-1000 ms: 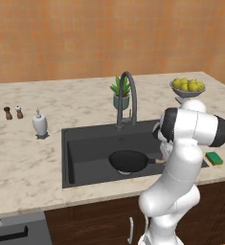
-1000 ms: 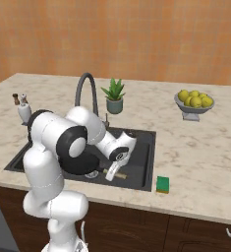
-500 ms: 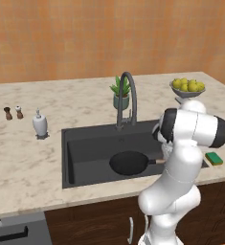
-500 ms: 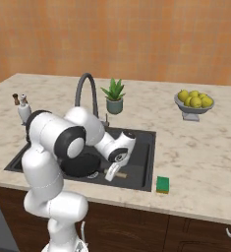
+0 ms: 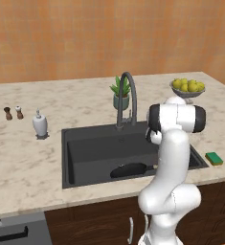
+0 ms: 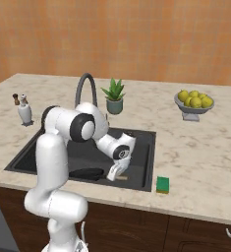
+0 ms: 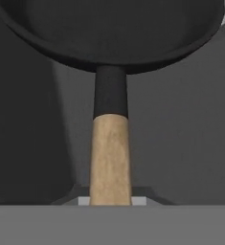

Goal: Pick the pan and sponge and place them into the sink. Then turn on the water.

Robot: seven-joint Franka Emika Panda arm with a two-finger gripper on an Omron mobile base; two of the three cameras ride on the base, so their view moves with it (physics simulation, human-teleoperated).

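Low over the near edge of the sink (image 5: 71, 158), the gripper (image 6: 118, 171) is seen clamped narrowly on the wooden handle of the pan (image 7: 111, 33), whose black bowl is carried inside the basin, close above its floor near the front wall. Whether the pan's base is already touching the bottom cannot be told. For the step in hand to be done well, the pan is best lowered level until it is fully seated, and the jaws opened only then, so that it is not dropped or tipped; the hand would then be lifted up off the handle. Just beyond the basin's right rim, the sponge (image 5: 213, 158) is left on the counter (image 5: 23, 162) near its front edge, not yet collected. Farther back, the faucet (image 5: 127, 98) is arched over the sink, with no water seen running.
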